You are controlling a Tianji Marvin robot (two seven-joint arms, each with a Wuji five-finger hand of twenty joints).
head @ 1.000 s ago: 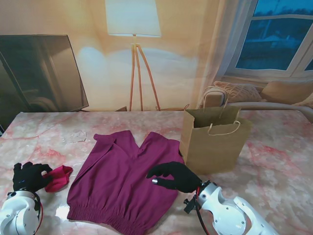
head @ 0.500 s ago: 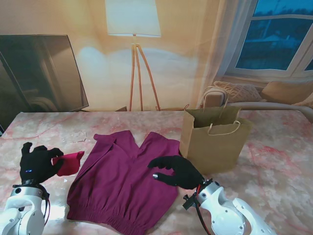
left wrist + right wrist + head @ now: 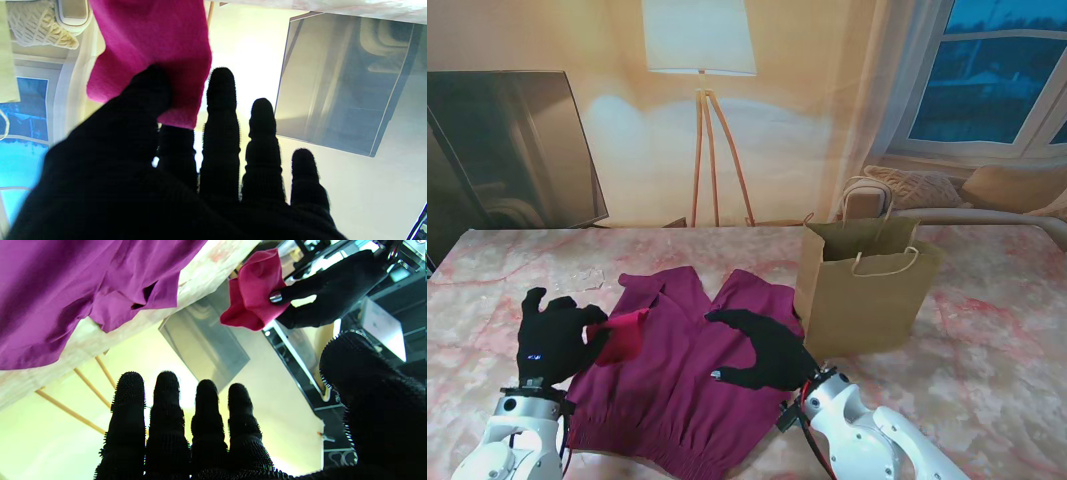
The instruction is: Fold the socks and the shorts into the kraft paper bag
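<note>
Since one second ago: left hand (image 3: 552, 340) in black knit glove moved from table edge near me, up and rightward, carrying folded red sock (image 3: 625, 334); now raised at left edge of purple fabric shorts (image 3: 682, 365). Sock pinched between thumb and index finger, other fingers (image 3: 220, 100) extended and apart. Right wrist view confirms sock held clear of table. Right hand (image 3: 762, 352) in black glove shifted slightly to the left, over right half of shorts; fingers spread wide, thumb apart, holding nothing. Contact with fabric: cannot tell. Shorts lying flat on pink marbled table (image 3: 987, 340), waistband nearest me, legs pointing away, not folded. Brown kraft paper bag (image 3: 865, 290) with cord handles upright, mouth open, just right of shorts and touching or nearly touching right leg. Second sock not seen.
</note>
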